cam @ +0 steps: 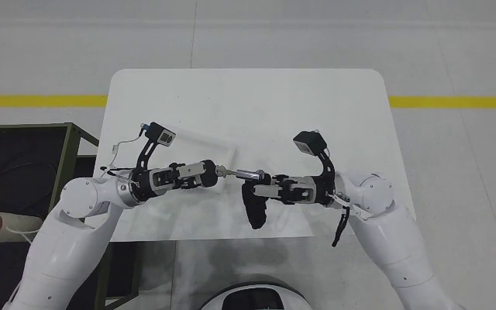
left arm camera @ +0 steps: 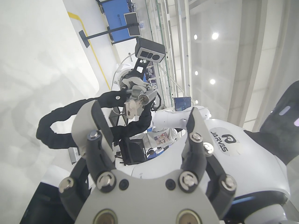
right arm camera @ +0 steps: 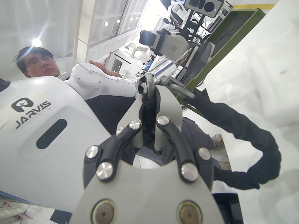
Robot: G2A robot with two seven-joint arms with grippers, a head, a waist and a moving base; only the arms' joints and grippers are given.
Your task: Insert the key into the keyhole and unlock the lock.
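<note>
1. Right gripper (right arm camera: 150, 94): the fingers are pressed together on the cable lock (cam: 248, 176). They pinch it where the black sleeved cable (right arm camera: 261, 145) meets the metal body. The fingers cover the contact area itself.
2. Cable lock, position: it is held in the air above the white table (cam: 310, 101), over the near half and about midway between the left and right edges. The silver lock cylinder (left arm camera: 143, 97) points toward the left gripper. The cable loop hangs below the right gripper, toward the near edge.
3. Left gripper (left arm camera: 143, 107): the fingers are spread wide with nothing clamped between them. It sits just beside the keyhole end of the cylinder and faces it.
4. Key (left arm camera: 132, 106): a pale toothed bow shows at the cylinder face.
   - The blade is seated in the keyhole.
   - Contact between the key and the spread fingers cannot be confirmed.
   - In the top view the key is a pale bow with a thin shaft reaching to the cylinder.
5. Cable ends: it cannot be made out whether the cable is latched into the body or released.
6. Green-framed rack (cam: 74, 136): it stands just beside the table's left edge and is cut off at the picture's border.
</note>
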